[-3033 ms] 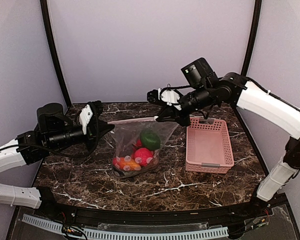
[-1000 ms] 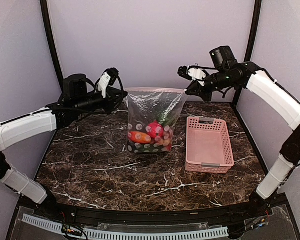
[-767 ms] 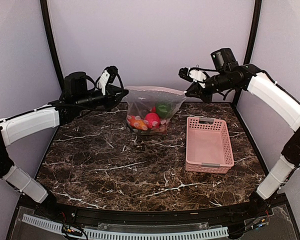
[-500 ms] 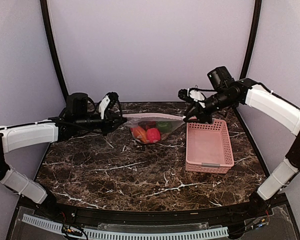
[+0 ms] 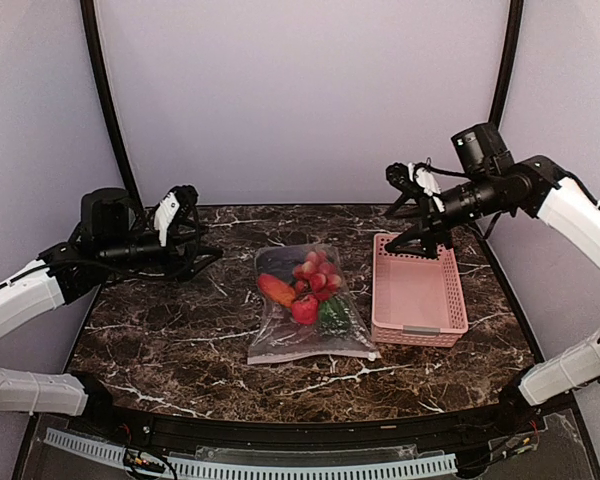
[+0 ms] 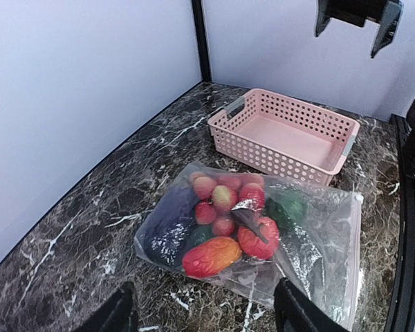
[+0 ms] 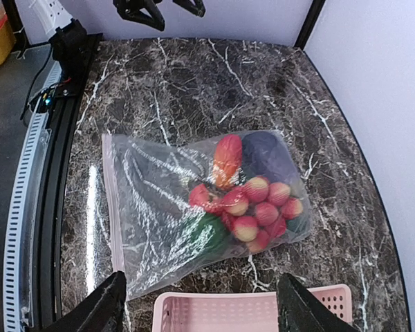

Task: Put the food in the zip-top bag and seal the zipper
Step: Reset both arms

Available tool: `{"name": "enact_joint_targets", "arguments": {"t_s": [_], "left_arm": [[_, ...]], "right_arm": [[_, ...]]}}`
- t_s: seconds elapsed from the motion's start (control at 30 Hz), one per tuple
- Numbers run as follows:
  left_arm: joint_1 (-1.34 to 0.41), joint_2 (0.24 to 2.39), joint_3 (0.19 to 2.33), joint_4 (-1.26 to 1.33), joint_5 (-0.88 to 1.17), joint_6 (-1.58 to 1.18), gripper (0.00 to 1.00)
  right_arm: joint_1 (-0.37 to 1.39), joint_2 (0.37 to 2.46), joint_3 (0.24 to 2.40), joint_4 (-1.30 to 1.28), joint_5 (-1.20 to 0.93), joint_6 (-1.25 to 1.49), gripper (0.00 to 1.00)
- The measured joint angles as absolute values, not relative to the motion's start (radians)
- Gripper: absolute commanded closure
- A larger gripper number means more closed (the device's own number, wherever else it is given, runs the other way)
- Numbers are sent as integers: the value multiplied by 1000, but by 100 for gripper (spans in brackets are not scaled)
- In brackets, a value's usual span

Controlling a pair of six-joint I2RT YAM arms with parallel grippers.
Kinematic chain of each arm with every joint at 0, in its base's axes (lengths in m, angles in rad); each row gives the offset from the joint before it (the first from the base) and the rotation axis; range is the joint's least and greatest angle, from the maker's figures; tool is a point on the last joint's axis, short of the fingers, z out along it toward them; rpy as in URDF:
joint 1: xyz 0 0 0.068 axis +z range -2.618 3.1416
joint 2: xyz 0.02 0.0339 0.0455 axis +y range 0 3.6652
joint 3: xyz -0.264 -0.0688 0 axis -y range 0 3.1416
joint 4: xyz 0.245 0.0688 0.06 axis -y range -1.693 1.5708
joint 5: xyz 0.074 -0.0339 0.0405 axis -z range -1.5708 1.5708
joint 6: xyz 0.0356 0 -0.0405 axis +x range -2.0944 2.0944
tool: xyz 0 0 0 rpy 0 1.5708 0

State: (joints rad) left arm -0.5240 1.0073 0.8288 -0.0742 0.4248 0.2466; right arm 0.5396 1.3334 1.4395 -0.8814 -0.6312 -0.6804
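Observation:
The zip-top bag [image 5: 292, 338] lies flat on the marble table, held by neither gripper. The food [image 5: 308, 288] is bunched in its far half: red grapes, an orange piece, a strawberry, a green piece and the dark eggplant. The zipper [image 5: 312, 356] runs along the near edge and looks pressed flat; it also shows as the whitish zipper [image 7: 112, 207] strip. My left gripper [image 5: 205, 226] hovers open to the bag's left, and my right gripper [image 5: 394, 210] hovers open above the basket's far end. In the wrist views the left gripper [image 6: 207, 315] and the right gripper [image 7: 202, 308] hold nothing, with the bag [image 6: 318, 235] lying beyond them.
A pink slotted basket [image 5: 378, 290] stands right of the bag, nothing in it; its wall [image 6: 263, 149] lies just past the bag in the left wrist view. A tent wall and dark poles close in the back and sides.
The bag, held up by its top corners at the back, came down and now lies flat on the table. Both grippers opened, let go and drew apart.

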Motion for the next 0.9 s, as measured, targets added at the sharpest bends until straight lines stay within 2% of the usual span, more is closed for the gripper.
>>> {"name": "enact_joint_targets", "arguments": {"t_s": [0.07, 0.1, 0.2, 0.23, 0.3, 0.5, 0.6, 0.77, 0.9], "left_arm": [[-524, 984, 829, -85, 376, 249, 28], [-524, 978, 830, -86, 349, 247, 26], [-524, 987, 848, -96, 234, 234, 18], [-524, 1001, 867, -109, 184, 224, 10], [-525, 1037, 919, -120, 87, 202, 2], [-524, 1135, 1067, -125, -128, 130, 1], [-524, 1177, 1102, -130, -183, 91, 1], [-524, 1196, 1066, -121, -227, 32, 1], [-524, 1145, 948, -64, -248, 3, 1]], "right_arm": [[532, 1292, 1440, -874, -617, -657, 14], [521, 1277, 1439, -863, -602, -642, 4], [454, 1257, 1426, -797, -554, -574, 1], [425, 1254, 1414, -765, -533, -545, 1], [364, 1246, 1376, -698, -487, -489, 1], [162, 1199, 1249, -505, -322, -278, 1], [141, 1189, 1239, -426, -220, -200, 1], [142, 1131, 1153, -314, -134, -141, 1], [142, 1117, 1110, -285, -133, -124, 1]]}}
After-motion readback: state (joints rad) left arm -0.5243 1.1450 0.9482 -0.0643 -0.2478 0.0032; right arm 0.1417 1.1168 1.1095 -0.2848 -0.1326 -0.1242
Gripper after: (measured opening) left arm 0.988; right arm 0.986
